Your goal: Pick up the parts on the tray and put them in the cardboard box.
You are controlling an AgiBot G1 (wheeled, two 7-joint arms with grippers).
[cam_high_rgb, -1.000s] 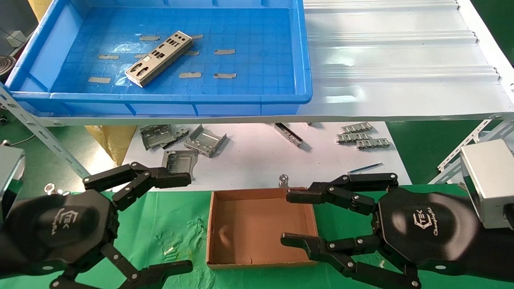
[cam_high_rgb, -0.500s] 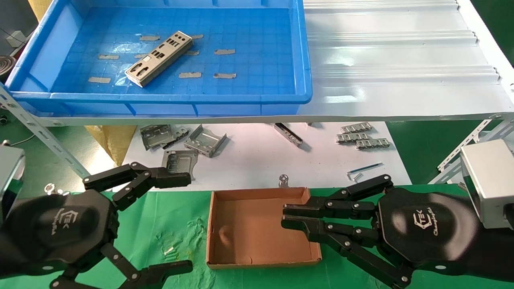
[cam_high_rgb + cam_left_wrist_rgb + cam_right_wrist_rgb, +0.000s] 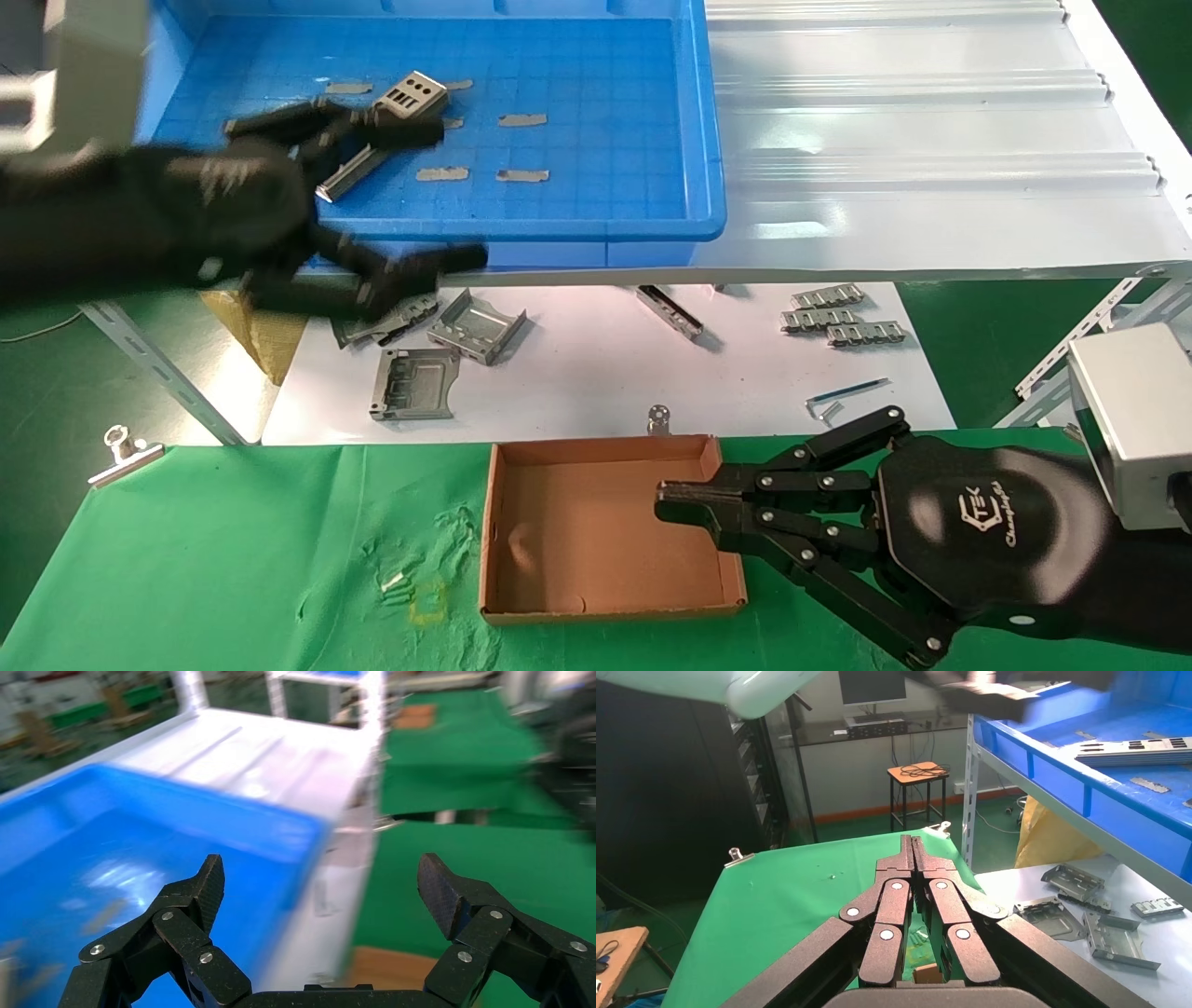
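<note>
One silver-grey plate [image 3: 411,95] lies slanted in the blue tray [image 3: 559,226], partly hidden by my left gripper. My left gripper [image 3: 463,193] is open above the tray's front part, one finger over the plate and the other over the tray's front rim. In the left wrist view the left gripper [image 3: 322,881] is wide open and empty over the tray [image 3: 140,832]. My right gripper [image 3: 663,494] is shut and empty over the right side of the brown cardboard box [image 3: 559,522]. The box holds no plates. The right wrist view shows the right gripper [image 3: 911,843] shut and the plate [image 3: 1137,749] far off.
Bent grey brackets [image 3: 475,326] and ridged strips [image 3: 838,317] lie on the white sheet below the shelf. A white corrugated sheet [image 3: 931,140] lies right of the tray. A metal clip [image 3: 121,452] sits at the green cloth's left edge.
My left arm has swung from the front left up to the tray and over the plate, still open. My right gripper has just closed and stays shut over the box.
</note>
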